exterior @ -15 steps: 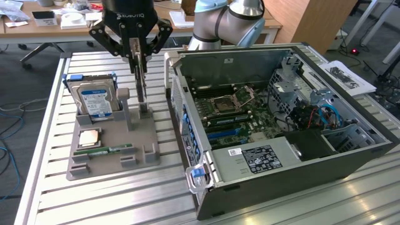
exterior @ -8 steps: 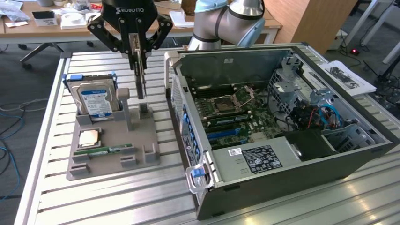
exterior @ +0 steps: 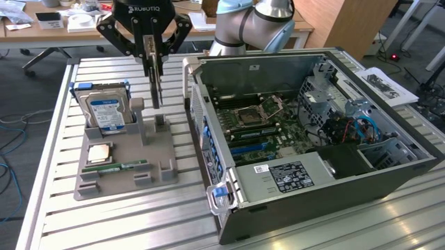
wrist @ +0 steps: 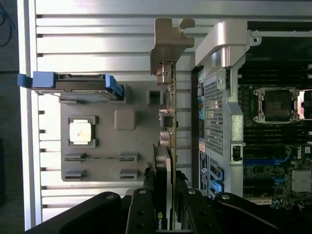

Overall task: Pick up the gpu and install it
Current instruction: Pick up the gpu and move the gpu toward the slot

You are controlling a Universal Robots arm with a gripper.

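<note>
Between my black claw (exterior: 151, 49) fingers, I am holding the gpu (exterior: 155, 83), a thin dark expansion card with a silver metal bracket (wrist: 170, 41) at its far end. The claw is clamped on the card's upper edge near the end away from that bracket. The card is standing on edge over the grey plastic parts holder (exterior: 118, 172) on the slatted metal surface (exterior: 104, 224). Its lower edge is hanging well clear of the holder's slot. Seen from my wrist, its long axis is running alongside the perforated wall (wrist: 214, 107) of the open dark computer case (exterior: 313, 187). That case is lying just beside me, toward the exterior view's right. The green motherboard (exterior: 257, 125) with its blue slots is sitting inside it, well apart from the card.
</note>
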